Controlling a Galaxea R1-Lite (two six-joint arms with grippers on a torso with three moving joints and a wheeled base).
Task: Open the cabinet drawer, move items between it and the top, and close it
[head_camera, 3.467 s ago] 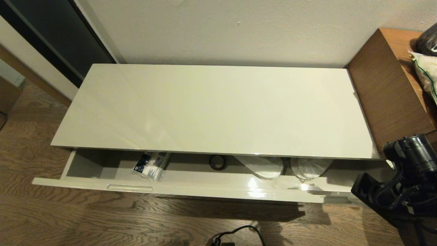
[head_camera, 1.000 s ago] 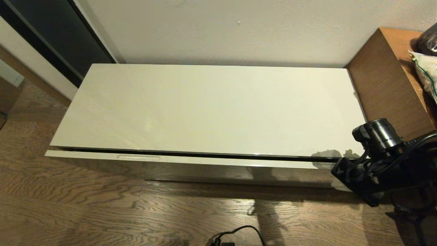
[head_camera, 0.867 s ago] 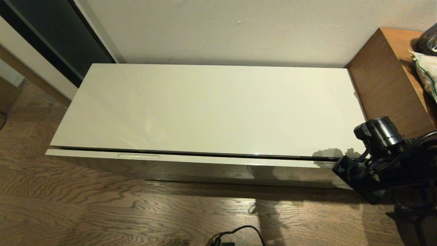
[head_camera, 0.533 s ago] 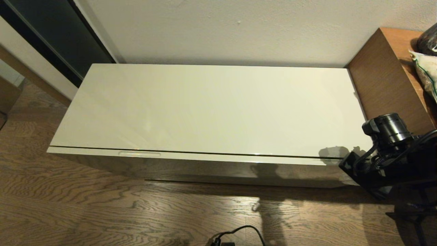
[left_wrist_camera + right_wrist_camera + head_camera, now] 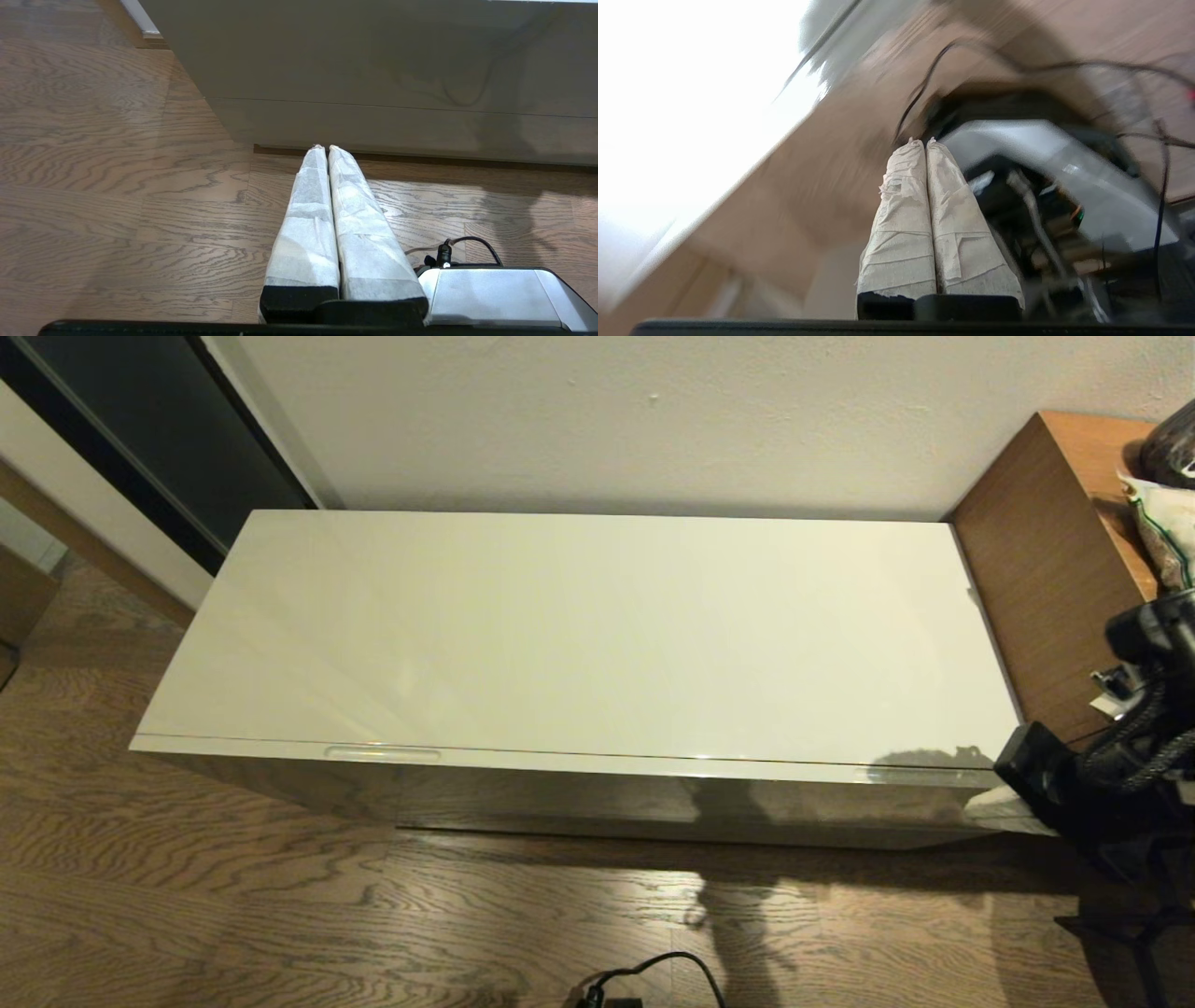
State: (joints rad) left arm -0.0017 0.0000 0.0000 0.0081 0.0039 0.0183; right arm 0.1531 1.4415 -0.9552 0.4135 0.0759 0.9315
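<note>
- Cabinet top [image 5: 579,635]: glossy cream-beige, plain.
- Drawer front [image 5: 560,763]: same pale grey-beige gloss.
- Floor [image 5: 233,915]: brown wood, wavy grain.
- Desk [image 5: 1036,597]: warm brown wood.
- Left gripper [image 5: 327,148] fingers [image 5: 308,224]: white-wrapped, black bases.

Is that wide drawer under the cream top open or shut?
Shut: the cabinet drawer front sits flush under the top, no gap showing.

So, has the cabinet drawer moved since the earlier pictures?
Yes. The cabinet drawer slid inward under the top; its front now sits flush below the top's front edge, closed.
</note>
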